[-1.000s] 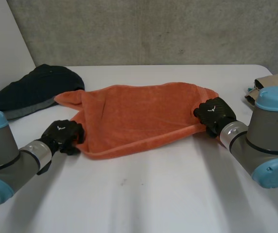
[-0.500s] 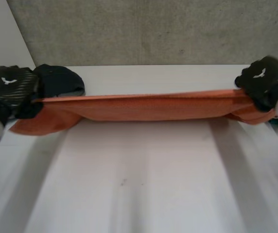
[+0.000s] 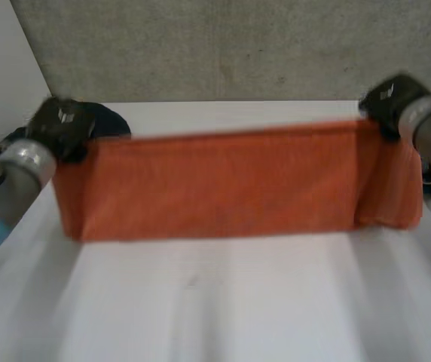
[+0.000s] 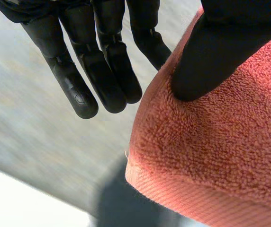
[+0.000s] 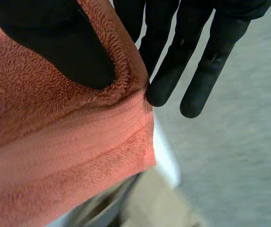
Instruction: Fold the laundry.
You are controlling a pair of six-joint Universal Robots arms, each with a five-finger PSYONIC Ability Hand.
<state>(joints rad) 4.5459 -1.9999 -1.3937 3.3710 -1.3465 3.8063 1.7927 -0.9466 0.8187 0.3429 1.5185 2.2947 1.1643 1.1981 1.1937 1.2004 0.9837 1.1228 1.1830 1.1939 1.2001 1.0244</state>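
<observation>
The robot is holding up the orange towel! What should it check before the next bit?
1. Left hand pinches a top corner of the towel: ok.
2. Right hand pinches the other top corner: ok.
3. Top edge straight between the hands: ok.
4. Towel hangs flat all along: not ok, the end by the right hand is doubled over.
5. Bottom edge off the table: cannot tell.

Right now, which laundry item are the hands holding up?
The orange towel, pinched by the left hand and right hand; the dark garment lies on the table.
</observation>
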